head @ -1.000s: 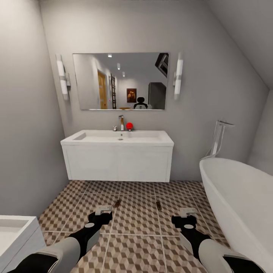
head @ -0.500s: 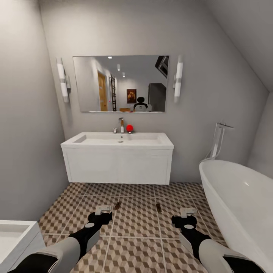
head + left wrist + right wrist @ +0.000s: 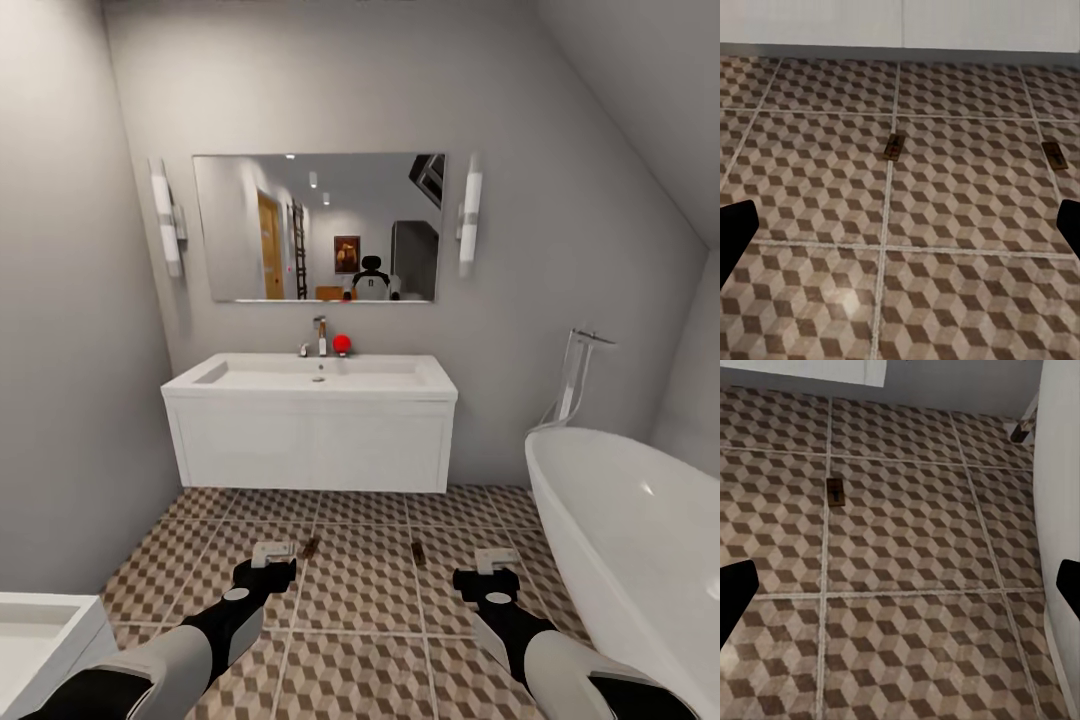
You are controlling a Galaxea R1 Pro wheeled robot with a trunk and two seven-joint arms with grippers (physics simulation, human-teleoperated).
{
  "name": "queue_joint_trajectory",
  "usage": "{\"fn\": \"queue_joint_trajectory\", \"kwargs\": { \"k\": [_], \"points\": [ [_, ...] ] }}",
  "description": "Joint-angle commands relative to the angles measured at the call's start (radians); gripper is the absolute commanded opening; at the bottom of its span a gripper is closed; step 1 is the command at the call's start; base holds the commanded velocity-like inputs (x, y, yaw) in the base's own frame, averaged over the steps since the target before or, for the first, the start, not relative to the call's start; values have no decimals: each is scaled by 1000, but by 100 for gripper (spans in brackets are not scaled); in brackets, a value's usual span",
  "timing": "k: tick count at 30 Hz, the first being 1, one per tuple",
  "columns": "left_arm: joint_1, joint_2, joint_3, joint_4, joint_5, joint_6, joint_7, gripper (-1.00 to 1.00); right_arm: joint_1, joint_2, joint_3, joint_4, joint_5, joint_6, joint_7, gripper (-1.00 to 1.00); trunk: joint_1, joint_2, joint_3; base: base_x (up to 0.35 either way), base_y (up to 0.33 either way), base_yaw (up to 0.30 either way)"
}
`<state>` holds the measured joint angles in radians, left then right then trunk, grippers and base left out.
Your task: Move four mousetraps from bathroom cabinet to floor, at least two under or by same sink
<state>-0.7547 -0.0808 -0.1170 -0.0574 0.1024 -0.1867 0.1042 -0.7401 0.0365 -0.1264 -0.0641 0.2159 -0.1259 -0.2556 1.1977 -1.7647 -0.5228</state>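
— mousetraps first: where are they?
— you have two mousetraps on the bathroom floor (image 3: 360, 590), out in front of the bathroom sink (image 3: 310, 375). one mousetrap (image 3: 311, 546) lies just ahead of your left gripper (image 3: 272, 553); in the left wrist view it sits on a grout line (image 3: 893, 148). the other mousetrap (image 3: 418, 551) lies well apart from the first, nearer your right gripper (image 3: 493, 560), and flat on a tile in the right wrist view (image 3: 835, 491).
— and your grippers?
— both hang low over the tiles, apart from the traps. each wrist view shows dark fingertips (image 3: 735, 232) at the far edges, spread wide, nothing between them; the same on the right (image 3: 735, 589).
— around them?
— the white vanity hangs clear of the floor under a mirror (image 3: 318, 227). a bathtub (image 3: 630, 540) curves along your right, and a white unit (image 3: 45, 630) sits at your lower left.
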Motion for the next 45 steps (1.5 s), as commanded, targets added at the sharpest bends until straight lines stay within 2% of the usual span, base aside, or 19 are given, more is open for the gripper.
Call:
{"fn": "queue_joint_trajectory", "kwargs": {
  "k": [1, 23, 30, 40, 45],
  "points": [
    [-1, 0, -9, 1, 10, -4, 3, 100, -1, 0, -9, 1, 10, -3, -3, 100, -4, 7, 2, 0, 0, 0],
    [-1, 0, -9, 16, 11, -4, 3, 100, -1, 0, -7, 1, 10, -2, -2, 100, -88, 161, 71, 0, 0, 0],
    [0, 1, -8, 36, 14, -1, 4, 100, -1, 0, -7, 12, 8, 6, 0, 100, -88, 161, 71, 0, 0, 0],
    [4, 0, -8, 52, 11, 7, 6, 100, 4, 1, -6, 83, 8, 14, 6, 100, -88, 161, 71, 0, 0, 0],
    [26, 4, -9, 54, 11, 12, 6, 100, 20, 2, -6, 93, 8, 19, 7, 100, -88, 161, 71, 0, 0, 0]
  ]
}}
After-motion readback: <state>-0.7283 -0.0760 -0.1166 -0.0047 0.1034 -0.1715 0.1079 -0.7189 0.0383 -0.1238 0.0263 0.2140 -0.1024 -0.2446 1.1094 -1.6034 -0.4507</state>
